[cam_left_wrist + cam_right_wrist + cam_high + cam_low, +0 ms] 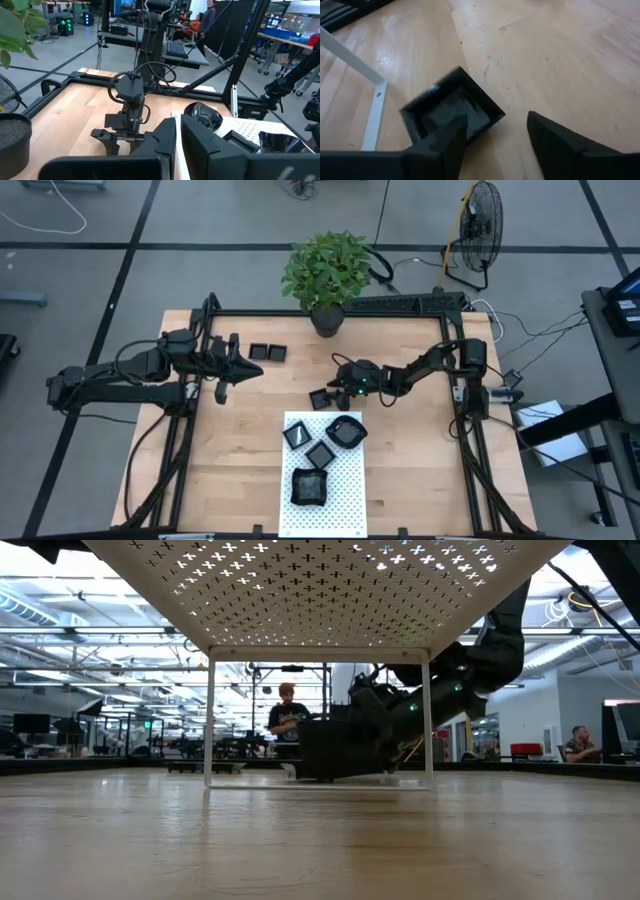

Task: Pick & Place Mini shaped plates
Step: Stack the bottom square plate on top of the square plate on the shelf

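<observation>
My right hand (340, 385) is down low over the worktop (230, 460), fingers spread wide, nothing gripped. The plate I'm after, a small square black dish (320, 398), sits just off my fingertips at about eight o'clock from the hand in the overhead view, just above the top edge of the white dotted mat (345, 500). In my right wrist view that square dish (451, 111) lies cornerwise to me, one corner pointing at the hand, and one finger (445, 145) hangs over its near rim while the other stands out over bare wood. I judge the hand must shift toward the dish, and likely turn, to straddle a wall.

My right arm is plainly the nearer one. My left hand (240, 370) waits at nine o'clock on the worktop, fingers nearly together and empty, close to two more dishes (269, 353) at the far edge.

The overhead view alone shows four plates (325, 450) already lying on the mat. The wrist view alone shows the dish's raised rim and its angle. The low view hides the dish behind dark shapes.
</observation>
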Action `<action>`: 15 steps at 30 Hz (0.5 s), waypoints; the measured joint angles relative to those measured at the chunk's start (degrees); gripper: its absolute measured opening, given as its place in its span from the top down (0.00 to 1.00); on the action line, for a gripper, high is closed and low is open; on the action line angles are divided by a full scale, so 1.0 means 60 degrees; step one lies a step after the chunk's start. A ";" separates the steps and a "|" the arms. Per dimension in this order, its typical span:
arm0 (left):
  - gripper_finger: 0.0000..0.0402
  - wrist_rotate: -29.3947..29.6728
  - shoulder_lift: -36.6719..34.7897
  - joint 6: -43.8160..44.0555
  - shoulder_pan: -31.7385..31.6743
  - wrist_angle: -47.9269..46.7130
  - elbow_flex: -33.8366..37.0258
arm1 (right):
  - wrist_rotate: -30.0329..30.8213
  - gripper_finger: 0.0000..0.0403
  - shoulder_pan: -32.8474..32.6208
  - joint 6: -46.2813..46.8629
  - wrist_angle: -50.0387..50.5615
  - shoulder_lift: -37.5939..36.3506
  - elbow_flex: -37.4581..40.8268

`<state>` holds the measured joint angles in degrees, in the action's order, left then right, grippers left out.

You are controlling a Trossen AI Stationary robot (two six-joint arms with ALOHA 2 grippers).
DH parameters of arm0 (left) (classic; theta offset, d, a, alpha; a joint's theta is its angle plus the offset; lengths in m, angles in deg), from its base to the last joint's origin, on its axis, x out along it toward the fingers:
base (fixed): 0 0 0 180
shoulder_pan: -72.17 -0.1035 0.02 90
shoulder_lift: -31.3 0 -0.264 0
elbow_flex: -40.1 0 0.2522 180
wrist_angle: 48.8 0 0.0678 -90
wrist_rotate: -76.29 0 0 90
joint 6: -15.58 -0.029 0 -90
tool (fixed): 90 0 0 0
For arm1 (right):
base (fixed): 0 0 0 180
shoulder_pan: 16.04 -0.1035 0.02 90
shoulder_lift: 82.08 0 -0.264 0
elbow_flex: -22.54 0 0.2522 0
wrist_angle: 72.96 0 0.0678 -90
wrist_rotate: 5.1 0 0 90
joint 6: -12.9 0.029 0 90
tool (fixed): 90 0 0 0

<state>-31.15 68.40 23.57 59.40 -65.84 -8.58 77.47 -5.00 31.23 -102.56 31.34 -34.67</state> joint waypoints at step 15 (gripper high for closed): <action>0.92 0.0001 0.0000 -0.0055 0.0002 0.0001 0.0000 | 0.0151 0.88 -0.0031 -0.0171 0.0184 0.0015 0.0010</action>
<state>-31.14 68.40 23.24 59.41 -65.83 -8.58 78.38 -5.19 30.20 -101.46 31.43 -34.60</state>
